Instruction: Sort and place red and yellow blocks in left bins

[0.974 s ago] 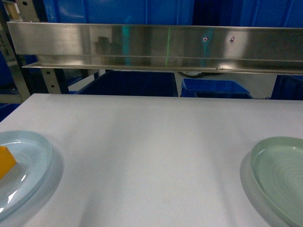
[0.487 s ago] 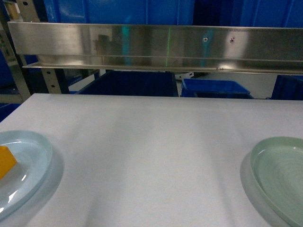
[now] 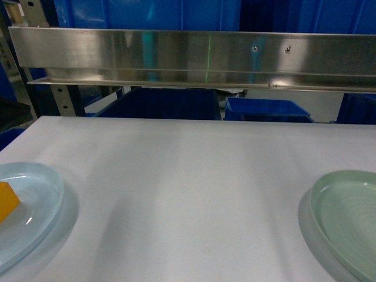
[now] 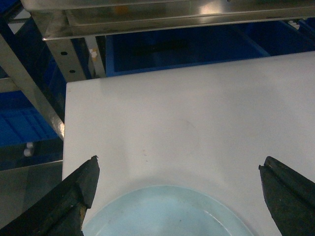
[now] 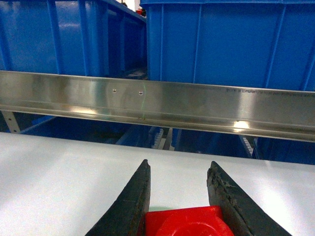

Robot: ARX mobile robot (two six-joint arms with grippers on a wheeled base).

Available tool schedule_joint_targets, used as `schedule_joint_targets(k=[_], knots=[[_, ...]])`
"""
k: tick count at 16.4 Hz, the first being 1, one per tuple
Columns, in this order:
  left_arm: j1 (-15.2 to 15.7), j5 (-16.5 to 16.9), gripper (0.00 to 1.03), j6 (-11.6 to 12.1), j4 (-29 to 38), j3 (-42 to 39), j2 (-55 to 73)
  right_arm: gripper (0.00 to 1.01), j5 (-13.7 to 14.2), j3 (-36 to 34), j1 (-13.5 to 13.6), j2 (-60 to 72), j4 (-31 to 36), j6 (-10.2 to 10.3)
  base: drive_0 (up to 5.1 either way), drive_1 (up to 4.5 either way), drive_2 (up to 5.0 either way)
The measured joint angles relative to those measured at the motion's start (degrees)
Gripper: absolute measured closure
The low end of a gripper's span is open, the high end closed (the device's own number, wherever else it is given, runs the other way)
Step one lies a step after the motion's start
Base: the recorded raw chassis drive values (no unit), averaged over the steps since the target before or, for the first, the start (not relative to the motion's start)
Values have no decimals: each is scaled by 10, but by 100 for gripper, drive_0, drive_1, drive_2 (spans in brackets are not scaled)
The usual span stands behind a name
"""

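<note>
One red block [image 5: 183,222], one yellow block [image 3: 7,200], two plates [image 3: 346,217].

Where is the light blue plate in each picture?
Head view: the light blue plate lies at the lower left edge on the white table, with an orange block on it.
Left wrist view: its rim shows at bottom centre, under the open left tool.
Right wrist view: not in it.
Shared landmark: the steel rail behind the table, seen in all three views.
</note>
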Motion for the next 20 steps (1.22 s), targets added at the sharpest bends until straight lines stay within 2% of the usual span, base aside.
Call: schedule_joint_targets(k=[4, 8, 9, 10, 13, 15, 17, 20], knots=[[-2, -10, 5, 33, 29, 2, 52, 73, 0, 0, 0, 0, 0, 0, 0, 0, 0], [-2, -59, 5, 103, 125, -22, 100, 73, 0, 0, 0, 0, 0, 0, 0, 0, 0], [-2, -63, 5, 113, 118, -24, 113, 73, 0, 0, 0, 0, 0, 0, 0, 0, 0], [-3, -63, 5, 114, 105, -24, 119, 73, 0, 0, 0, 0, 0, 0, 0, 0, 0], [-20, -66, 5, 109, 86, -23, 115, 73, 0, 0, 0, 0, 0, 0, 0, 0, 0], [-21, -56, 5, 94, 57, -22, 115, 73, 0, 0, 0, 0, 0, 0, 0, 0, 0], [-11, -37, 5, 66, 5, -17, 115, 73, 0, 0, 0, 0, 0, 0, 0, 0, 0], [6, -10, 5, 12, -54, -6, 115, 73, 0, 0, 0, 0, 0, 0, 0, 0, 0]])
